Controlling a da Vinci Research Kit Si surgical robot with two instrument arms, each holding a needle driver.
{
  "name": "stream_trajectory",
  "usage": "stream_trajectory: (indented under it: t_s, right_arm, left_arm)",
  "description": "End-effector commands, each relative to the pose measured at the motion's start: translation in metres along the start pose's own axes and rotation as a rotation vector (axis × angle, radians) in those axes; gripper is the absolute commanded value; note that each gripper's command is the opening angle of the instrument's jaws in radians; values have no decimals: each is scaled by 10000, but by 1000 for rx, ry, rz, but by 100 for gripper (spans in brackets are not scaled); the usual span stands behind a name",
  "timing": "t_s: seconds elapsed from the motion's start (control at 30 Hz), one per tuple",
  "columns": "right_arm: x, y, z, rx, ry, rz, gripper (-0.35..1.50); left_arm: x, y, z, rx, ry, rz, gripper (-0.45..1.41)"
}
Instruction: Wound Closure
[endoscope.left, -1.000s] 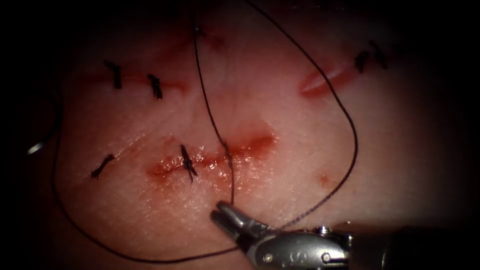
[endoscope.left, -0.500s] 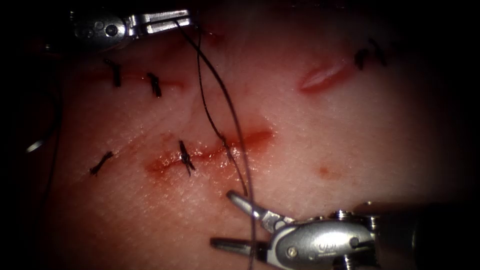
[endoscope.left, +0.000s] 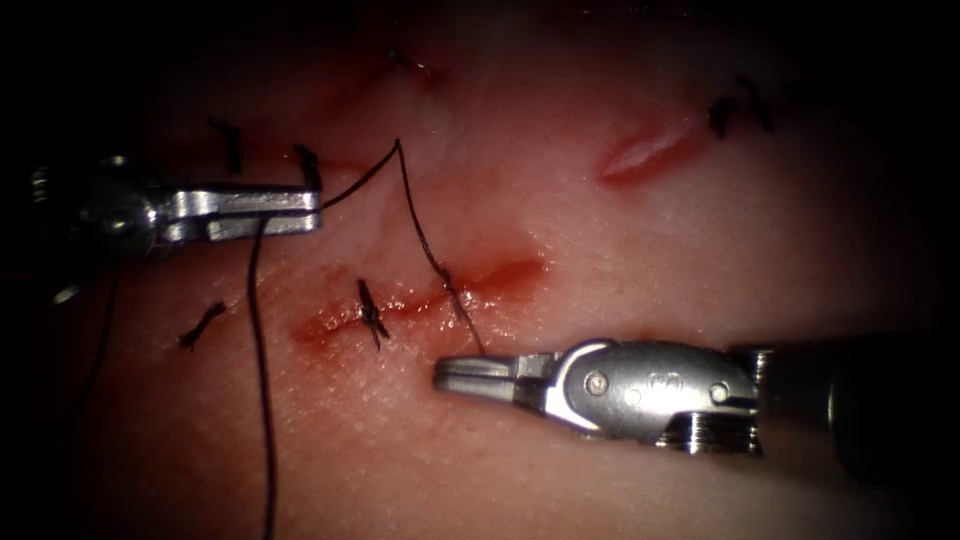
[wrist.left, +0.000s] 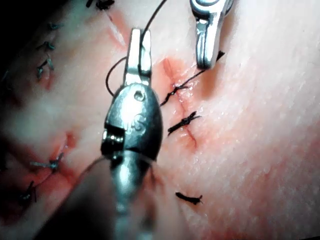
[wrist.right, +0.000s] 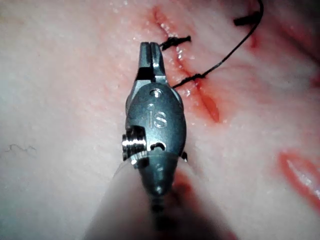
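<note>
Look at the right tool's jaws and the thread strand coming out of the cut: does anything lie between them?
Nothing visible does. The right tool is shut over the thread, not on it, just below the cut, with bare tissue around it. The left tool is shut on the same thread, above the cut.

Endoscope: we look down from above and in front.
Wrist views: we look very close along each shaft.
Shared: the cut (endoscope.left: 420, 305).

Dim endoscope view, dark vignetted edges; pale, strongly lit wrist views.
</note>
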Motion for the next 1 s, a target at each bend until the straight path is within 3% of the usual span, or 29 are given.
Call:
stream_trajectory:
  t_s: [0.03, 0.27, 0.47, 0.63, 0.8, 1.0]
  right_arm:
    - [-1, 12, 19, 16, 12, 20, -35]
    - [-4, 47, 43, 45, 108, 72, -35]
    - [-12, 70, 58, 106, 257, 196, -35]
    - [-12, 75, 61, 170, 385, 295, -35]
    - [4, 78, 56, 253, 524, 348, -35]
    - [23, 74, 50, 404, 583, 378, -35]
  left_arm:
    - [-8, -1, 10, -5, 2, 0, -45]
    - [-19, 25, 37, -50, 48, -46, -45]
    - [-27, 40, 52, -75, 70, -83, -45]
    - [-39, 43, 55, -77, 67, -107, -45]
    - [-62, 43, 55, -78, 59, -134, -45]
    - [-99, 44, 53, -71, 39, -147, -45]
